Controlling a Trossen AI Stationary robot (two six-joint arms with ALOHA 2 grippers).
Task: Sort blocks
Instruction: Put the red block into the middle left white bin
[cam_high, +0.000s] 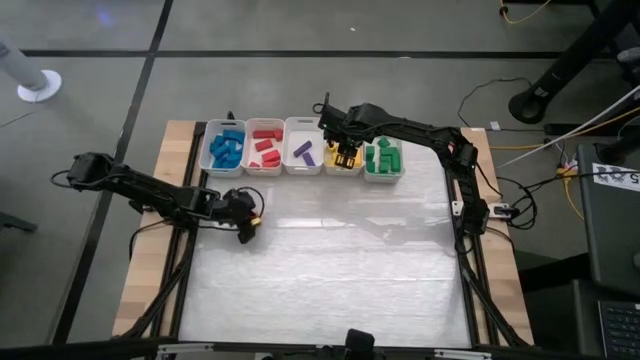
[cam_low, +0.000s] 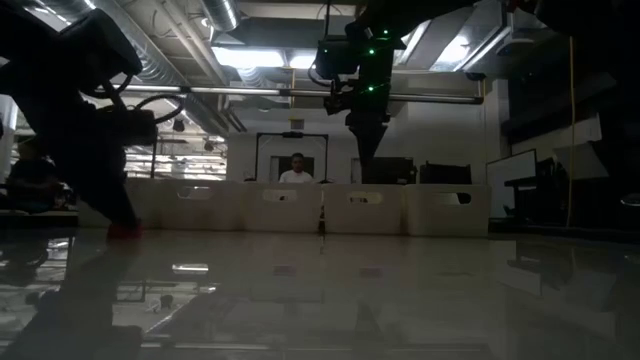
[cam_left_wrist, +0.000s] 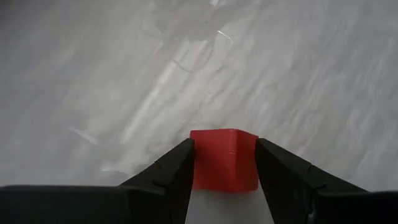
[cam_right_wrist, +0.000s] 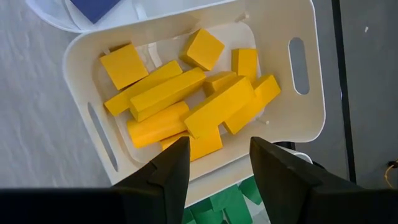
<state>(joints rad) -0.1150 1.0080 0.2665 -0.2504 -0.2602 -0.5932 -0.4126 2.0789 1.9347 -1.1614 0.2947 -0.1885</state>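
Tool (cam_left_wrist: 222, 180) with one red block (cam_left_wrist: 224, 158)

No legible text, label, brand, number or sign anywhere. At the right edge of the high view, a white label (cam_high: 612, 177) on dark equipment beside the counter, with dark marks too small to read.
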